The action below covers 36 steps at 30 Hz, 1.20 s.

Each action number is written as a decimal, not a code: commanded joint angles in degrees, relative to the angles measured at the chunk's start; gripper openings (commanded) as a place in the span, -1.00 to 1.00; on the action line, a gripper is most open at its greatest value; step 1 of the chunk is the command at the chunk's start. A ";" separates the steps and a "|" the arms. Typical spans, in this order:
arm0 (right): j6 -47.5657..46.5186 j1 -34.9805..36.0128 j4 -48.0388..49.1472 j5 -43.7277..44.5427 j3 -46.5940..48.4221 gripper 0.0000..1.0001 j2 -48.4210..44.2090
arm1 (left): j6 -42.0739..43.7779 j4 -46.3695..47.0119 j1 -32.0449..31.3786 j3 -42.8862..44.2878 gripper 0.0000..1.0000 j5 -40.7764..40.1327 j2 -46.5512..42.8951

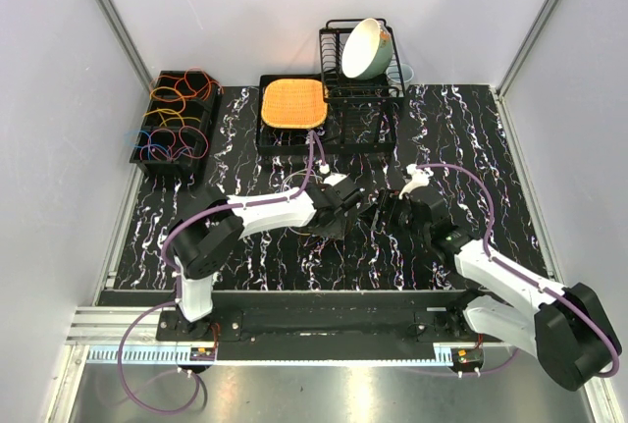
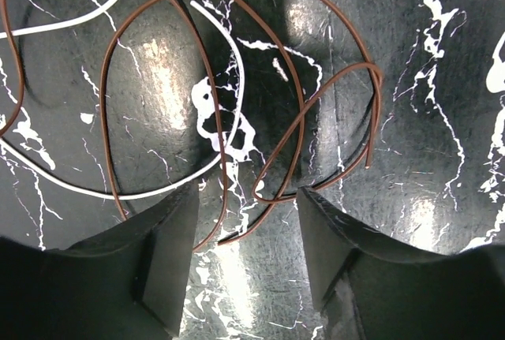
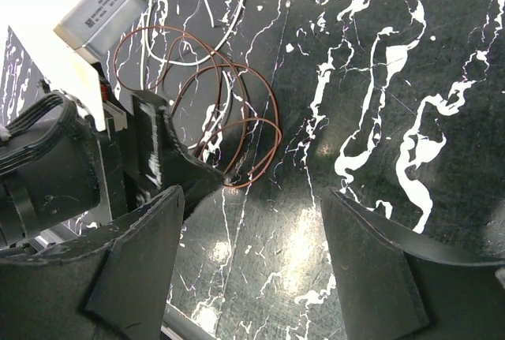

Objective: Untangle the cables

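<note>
Loose brown cable loops (image 2: 302, 119) lie tangled with a white cable (image 2: 242, 80) on the black marbled table. My left gripper (image 2: 246, 226) is open, low over the table, with the near end of the brown loops lying between its fingertips. My right gripper (image 3: 252, 214) is open and empty, just short of the same brown cable (image 3: 278, 131) and white cable (image 3: 185, 62). The left gripper's fingers (image 3: 170, 147) show beside it. In the top view both grippers, left (image 1: 339, 209) and right (image 1: 388, 212), meet at the table's middle. More coloured cables (image 1: 177, 109) sit in a tray.
A black tray (image 1: 140, 143) at the back left holds orange, red, yellow, blue and purple loops. An orange pad (image 1: 292, 102) lies on a black tray at the back centre. A dish rack (image 1: 339, 75) with a pale bowl (image 1: 365, 48) stands behind. Walls close both sides.
</note>
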 commanded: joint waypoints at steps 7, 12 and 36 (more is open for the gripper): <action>-0.04 -1.36 3.05 -2.24 0.45 0.52 0.92 | -0.81 3.09 -0.02 -0.92 -0.11 -1.96 0.95; 0.05 -1.80 3.31 -2.77 0.36 0.52 0.92 | -0.81 3.62 -0.02 -1.27 -0.59 -2.48 1.66; 0.75 -3.74 4.54 -4.44 -1.66 0.51 -1.63 | 18.96 -24.24 17.10 35.63 -1.00 1.55 -21.19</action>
